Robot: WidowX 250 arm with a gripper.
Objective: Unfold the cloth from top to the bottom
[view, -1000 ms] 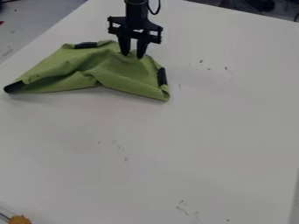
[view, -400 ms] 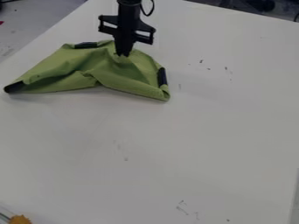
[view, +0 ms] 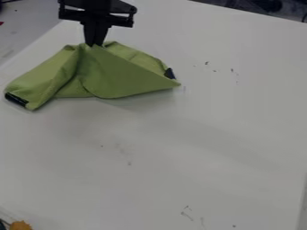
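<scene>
- White tabletop [view: 186, 148] spreads beneath everything, an orange item [view: 21, 225] at its lower-left corner.
- Green cloth [view: 123, 74] lies rumpled directly below the gripper [view: 93, 45], its top edge pinched between the closed fingers and drawn to a peak (rather like a small tent).
- Since the earlier frames, the gripper has moved up and left in view, pulling the cloth's middle with it.

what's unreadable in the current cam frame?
All camera view:
- Cloth underside and inner layers: hidden by its own folds.
- Cloth between the tips of the tool: hidden by the tips.
- Right dark patch, full extent: partly covered by a fold.
- Orange thing, what it is: cut off by bottom edge.
- Specks on the table, dirt or scratches: too small.
</scene>
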